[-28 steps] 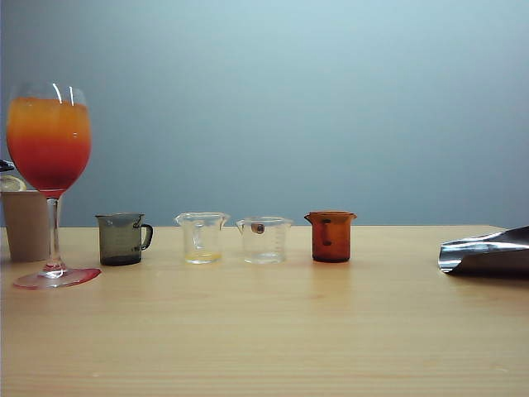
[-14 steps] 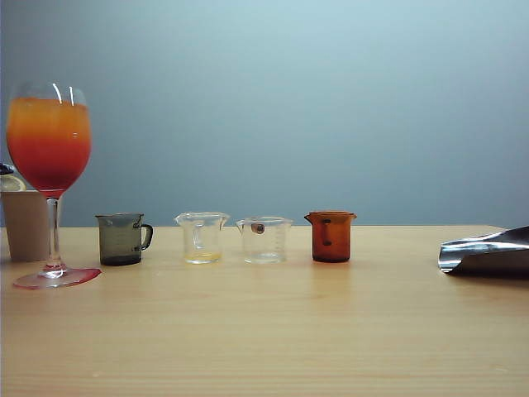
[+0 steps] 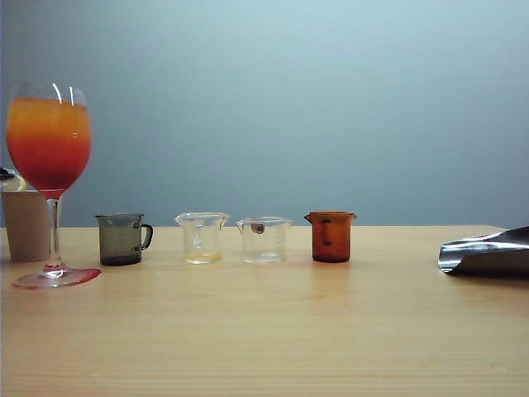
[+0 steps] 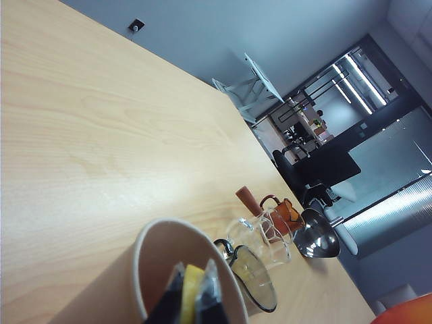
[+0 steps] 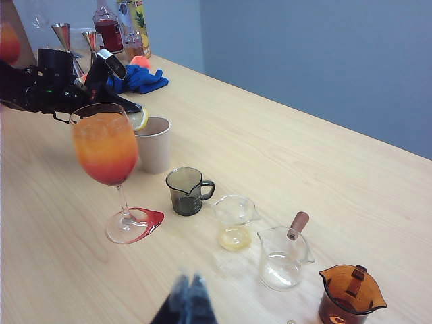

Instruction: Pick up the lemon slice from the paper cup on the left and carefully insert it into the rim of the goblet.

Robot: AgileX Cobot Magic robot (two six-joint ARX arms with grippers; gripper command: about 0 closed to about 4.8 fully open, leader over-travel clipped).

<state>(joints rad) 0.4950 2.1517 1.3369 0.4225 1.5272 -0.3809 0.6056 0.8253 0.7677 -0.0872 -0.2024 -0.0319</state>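
Where they gaped before, left fingers [image 4: 191, 297] now pinching lemon slice [image 4: 191, 289] in paper cup [image 4: 152, 251]; right fingers [image 5: 190, 295] together

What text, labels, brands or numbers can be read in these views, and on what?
None can be read.
Clear beaker: faint graduation marks, too small to read.
Bottles at the far end of the table: label with a pineapple picture, print too blurred to read.
Paper cup, goblet, amber beaker, grey measuring cup: no print visible.
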